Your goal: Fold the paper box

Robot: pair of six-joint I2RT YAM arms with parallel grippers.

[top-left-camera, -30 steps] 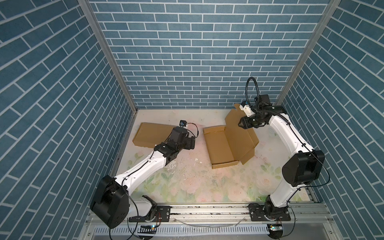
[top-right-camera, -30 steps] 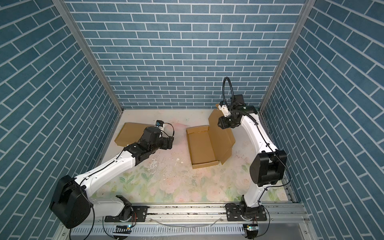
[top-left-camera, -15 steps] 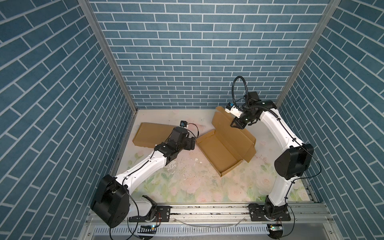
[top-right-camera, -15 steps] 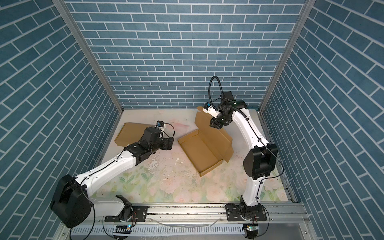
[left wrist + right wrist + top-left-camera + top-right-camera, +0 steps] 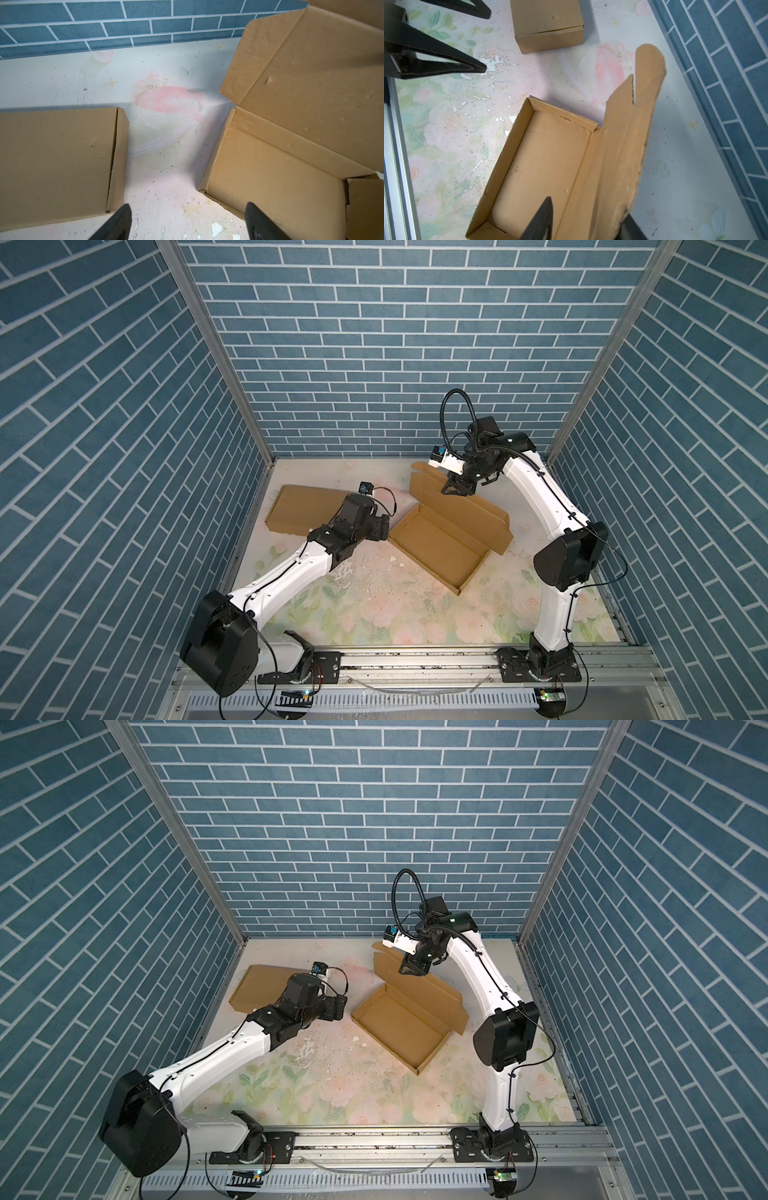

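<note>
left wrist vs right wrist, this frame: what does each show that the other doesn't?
Left wrist only: the look down between the left claw tips, which are wide apart and span the gap between the two boxes over the floral table.
Right wrist only: the right claw, with a finger on each side of the raised lid; the open box floor, empty; the aluminium rail.
Both: closed box, open box, floral table, brick wall, left claw.

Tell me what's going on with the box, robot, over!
Left gripper open, empty. Right gripper astride the raised lid, grip unclear. Open cardboard box not yet closed. Closed cardboard box off left, not blocking.
</note>
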